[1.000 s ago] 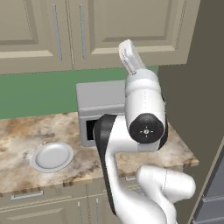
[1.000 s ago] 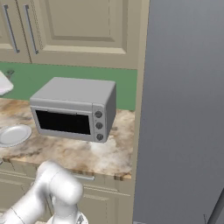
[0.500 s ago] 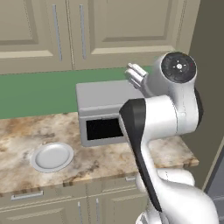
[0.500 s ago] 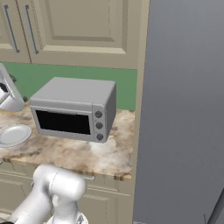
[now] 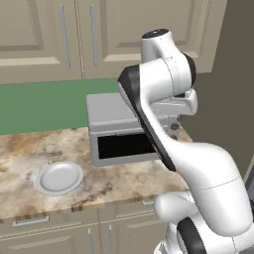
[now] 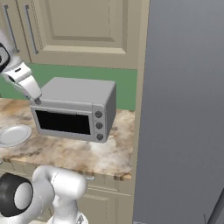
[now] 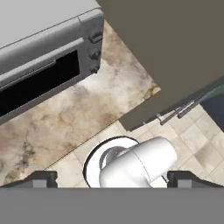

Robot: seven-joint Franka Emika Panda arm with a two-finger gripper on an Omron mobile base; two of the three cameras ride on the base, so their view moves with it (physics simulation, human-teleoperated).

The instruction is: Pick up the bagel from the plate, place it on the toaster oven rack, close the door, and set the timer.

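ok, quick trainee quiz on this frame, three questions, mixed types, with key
1. True or false: the door of the toaster oven is shut.
2. How many knobs sit in the column at the right of the oven's front?
3. Where does the plate lie?
A) on top of the oven
B) on the counter, to the left of the oven and apart from it
C) inside the oven

Key: 1 true; 2 three; 3 B
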